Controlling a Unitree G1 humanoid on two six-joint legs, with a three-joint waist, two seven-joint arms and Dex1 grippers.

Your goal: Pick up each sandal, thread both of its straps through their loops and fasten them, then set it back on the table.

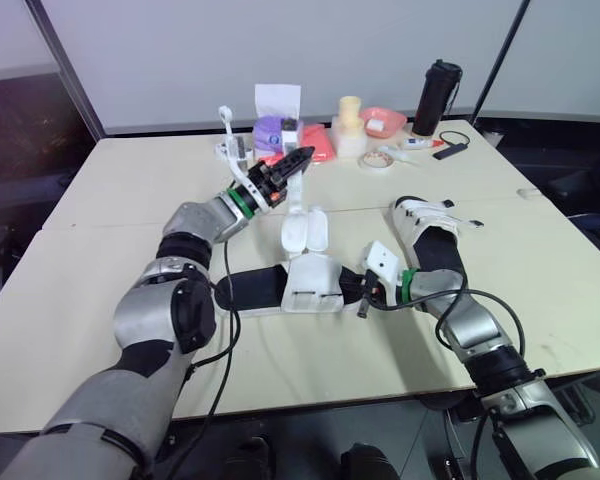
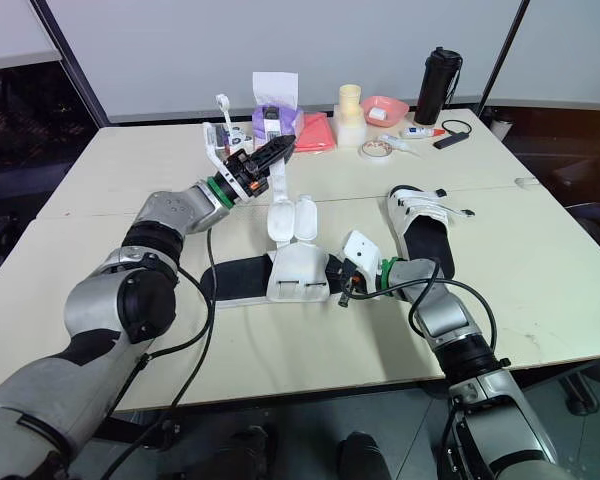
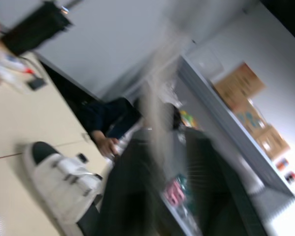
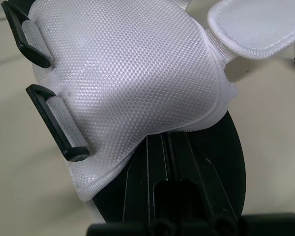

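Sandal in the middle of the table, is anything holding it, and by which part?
The left end effector is closing near the end of one white strap, lifted above the sandal. The right end effector is at its sole's end; grip cannot be told.

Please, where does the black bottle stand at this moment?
In the left eye view, the black bottle stands upright at the far edge of the table, on the robot's right, just right of the pink bowl.

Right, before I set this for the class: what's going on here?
The robot is working on the open sandal in the middle. Its right claw grips the sole's end while the left claw is closing near one raised white strap. The second sandal lies to its right, straps apparently fastened.
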